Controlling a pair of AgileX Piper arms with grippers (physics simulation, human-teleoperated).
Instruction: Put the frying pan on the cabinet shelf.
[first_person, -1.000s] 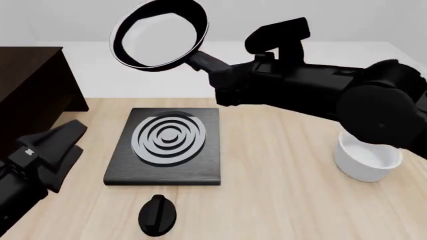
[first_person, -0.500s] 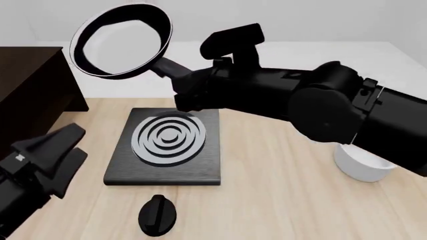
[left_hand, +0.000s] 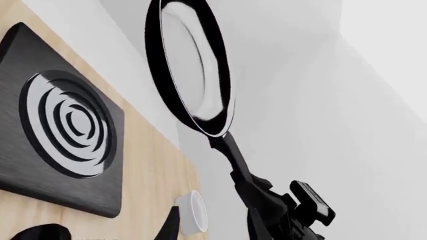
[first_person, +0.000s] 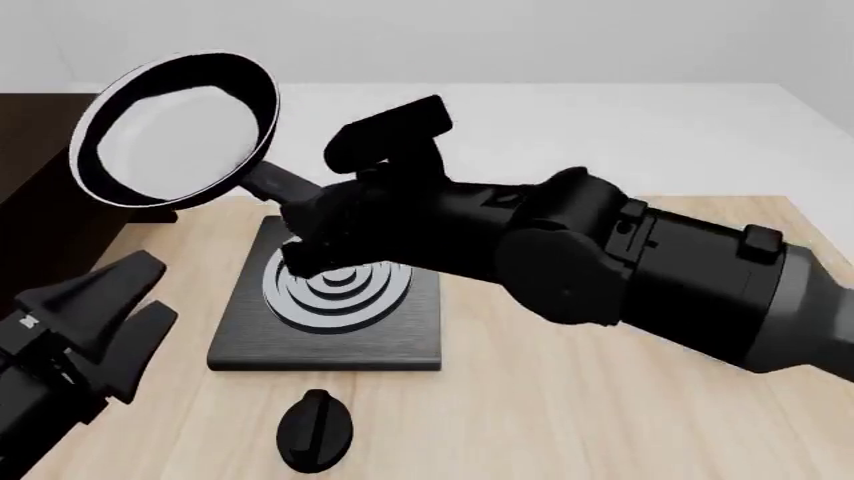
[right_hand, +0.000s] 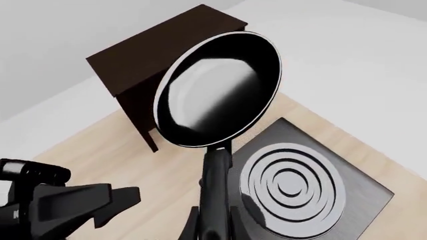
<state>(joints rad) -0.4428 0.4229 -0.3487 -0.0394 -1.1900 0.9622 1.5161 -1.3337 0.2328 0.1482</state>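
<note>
The frying pan (first_person: 174, 128) is black with a pale inside and hangs tilted in the air. It is above the table's left side, at the right edge of the dark brown cabinet shelf (first_person: 38, 190). My right gripper (first_person: 304, 208) is shut on its long black handle (right_hand: 217, 195). In the right wrist view the frying pan (right_hand: 217, 90) overlaps the cabinet shelf (right_hand: 157, 52), whose flat top is bare. The left wrist view shows the frying pan (left_hand: 190, 65) edge-on. My left gripper (first_person: 144, 292) is low at the front left, open and holding nothing, well below the pan.
A black square hob (first_person: 340, 335) with grey rings lies mid-table, partly under the right arm. A black knob (first_person: 316, 430) sits in front of it. A white bowl (left_hand: 193, 212) shows only in the left wrist view; in the front view the right arm covers it.
The right arm has swung the pan left and a little lower, from above the hob to the cabinet's edge. The arm now hides the white bowl. The left gripper has barely moved.
</note>
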